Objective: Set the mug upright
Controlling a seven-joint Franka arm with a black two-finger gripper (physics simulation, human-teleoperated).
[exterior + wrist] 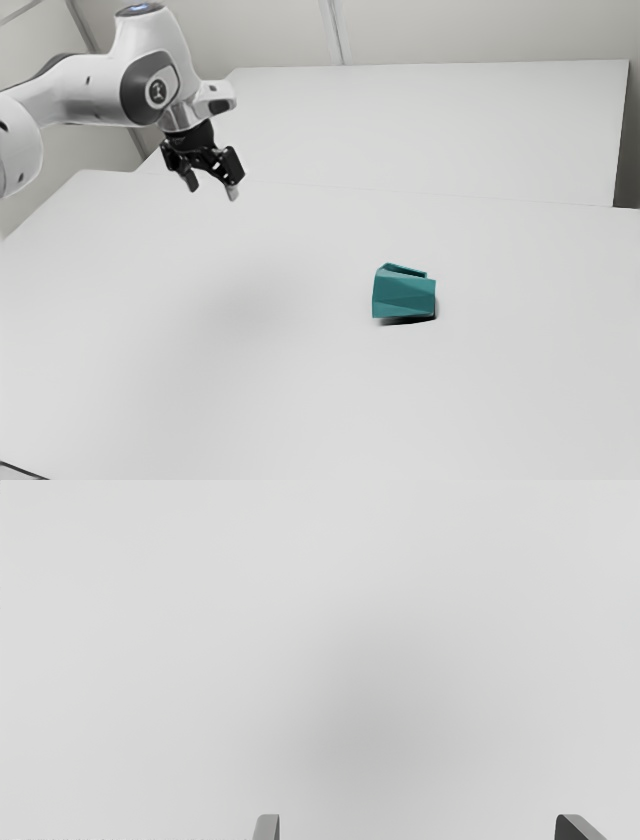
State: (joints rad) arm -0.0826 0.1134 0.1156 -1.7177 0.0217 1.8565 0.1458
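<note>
One blue-green mug [404, 298] lies on its side on the big white table [300, 410], with its wider end facing the exterior view's left and a little dark shadow under it. Up in the air, the black gripper [212, 190] hangs over the table, well apart from the mug and closer to the exterior view's left, at the end of the white arm [95, 90]. Its two fingers [266, 829] are wide apart, and a soft gray shadow [365, 740] is on the table below.

The mug [403, 297] is teal, the tabletop [250, 400] plain pale grey, the pincer [212, 190] black.
</note>
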